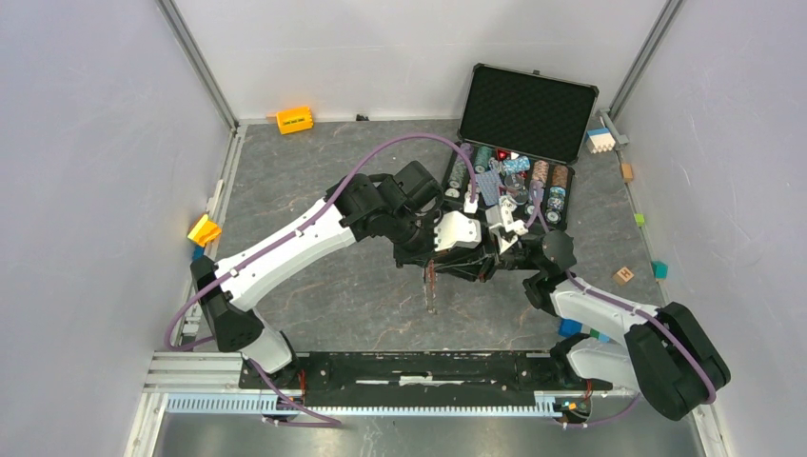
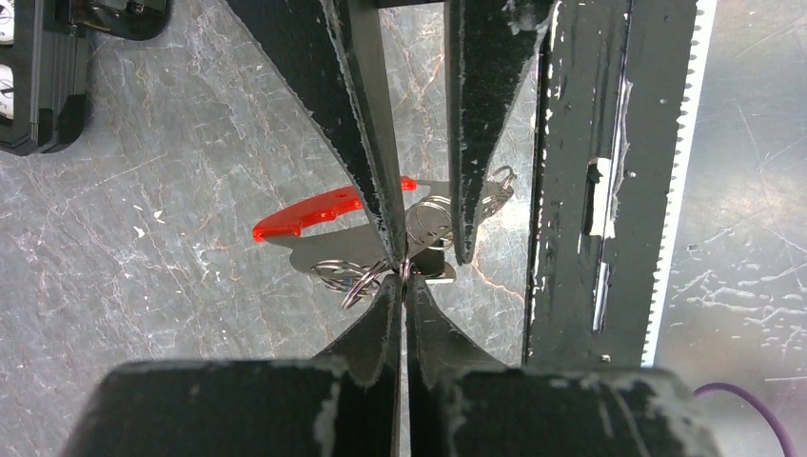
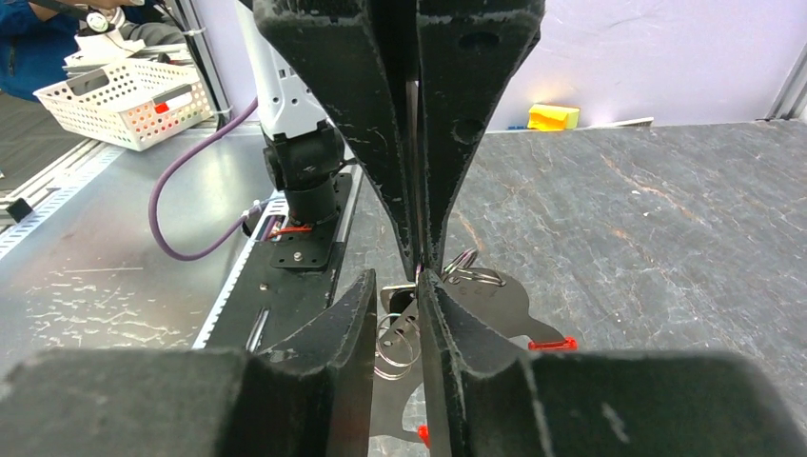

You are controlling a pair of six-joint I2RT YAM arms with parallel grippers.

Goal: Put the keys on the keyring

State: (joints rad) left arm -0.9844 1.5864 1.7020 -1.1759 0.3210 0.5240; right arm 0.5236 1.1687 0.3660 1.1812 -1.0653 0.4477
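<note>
"Keyring (image 1: 431, 279), overhead view: where is it?"

"It is lifted off the worktop (image 1: 343, 305), hanging where the left arm (image 1: 285, 246) and right arm (image 1: 609, 307) meet. Its red fob dangles straight below them."

"And the left wrist view?"

"The left end effector (image 2: 403, 282) is pressed together on a wire coil of the keyring at its very tips. The fob shows beyond the tips and off to one side. A flat grey metal piece (image 2: 328, 255) hangs beside the coils."

"The right wrist view?"

"The right end effector (image 3: 396, 290) faces the left one tip to tip. Its jaws stand a narrow gap apart, with coils showing in the gap, and I see no firm hold. I cannot pick out the keys for certain. Threading looks under way, with no key surely on yet."
</note>
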